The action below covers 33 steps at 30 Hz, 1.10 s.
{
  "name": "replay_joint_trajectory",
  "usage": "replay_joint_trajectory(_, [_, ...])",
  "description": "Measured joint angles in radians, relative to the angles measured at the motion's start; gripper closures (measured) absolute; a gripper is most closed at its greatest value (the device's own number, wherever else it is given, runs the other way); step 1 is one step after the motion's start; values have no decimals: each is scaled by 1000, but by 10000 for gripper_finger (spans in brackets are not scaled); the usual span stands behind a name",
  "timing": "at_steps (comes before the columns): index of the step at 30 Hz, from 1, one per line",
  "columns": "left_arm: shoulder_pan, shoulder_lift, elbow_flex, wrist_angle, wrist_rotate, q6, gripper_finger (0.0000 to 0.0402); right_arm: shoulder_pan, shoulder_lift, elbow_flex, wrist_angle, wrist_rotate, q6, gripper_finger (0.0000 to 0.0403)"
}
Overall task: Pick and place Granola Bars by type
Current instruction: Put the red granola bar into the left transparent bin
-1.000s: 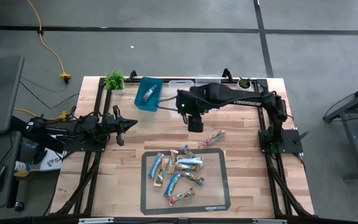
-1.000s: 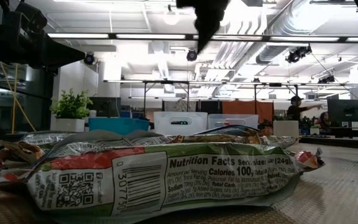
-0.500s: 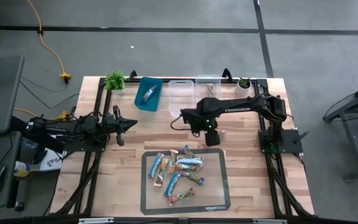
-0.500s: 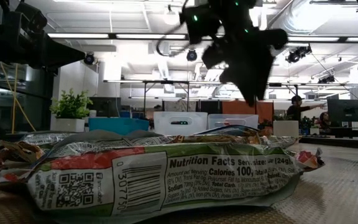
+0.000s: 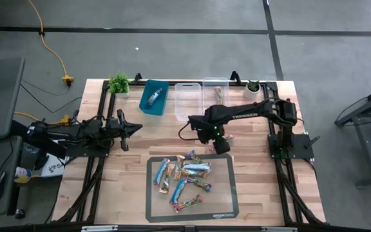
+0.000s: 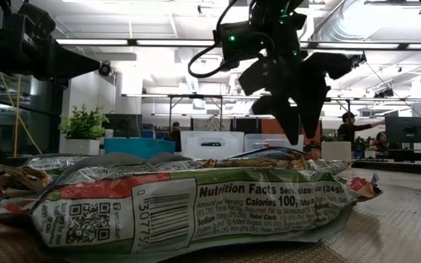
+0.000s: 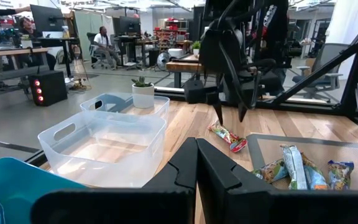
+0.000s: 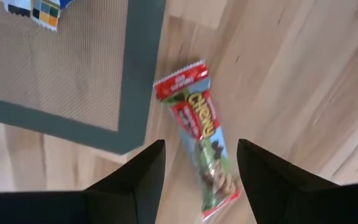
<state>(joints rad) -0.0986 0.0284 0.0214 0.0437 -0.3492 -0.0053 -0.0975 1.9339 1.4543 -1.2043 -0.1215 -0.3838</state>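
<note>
Granola bar (image 8: 201,135), red-and-green wrapper, lies alone on the table (image 5: 256,167) just off the grey mat (image 5: 228,193). Right gripper (image 8: 197,171) hangs above it, fingers part open and empty, straddling it. Step looks like the pick: next means dropping straight down and closing across the wrapper. Remaining bars (image 5: 184,177) are heaped on the mat. Teal bin (image 5: 161,103) holds one bar; far clear bin (image 5: 210,82) holds one too; near clear bin (image 7: 104,143) looks empty. Left gripper (image 5: 134,128) parked at the table's left, fingers closed, empty.
</note>
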Motion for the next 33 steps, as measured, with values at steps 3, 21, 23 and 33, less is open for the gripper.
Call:
replay_joint_trajectory(3, [0,0,0,0,0,0,401,0,0,-26,52,1,-30,219])
replay_joint_trajectory(21, [0,0,0,0,0,0,401,0,0,-224,260,18,8,219])
replay_joint_trajectory(23, [0,0,0,0,0,0,401,2,-3,-241,285,14,29,219])
replay_joint_trajectory(33, [0,0,0,0,0,0,401,9,-4,-261,360,14,151,223])
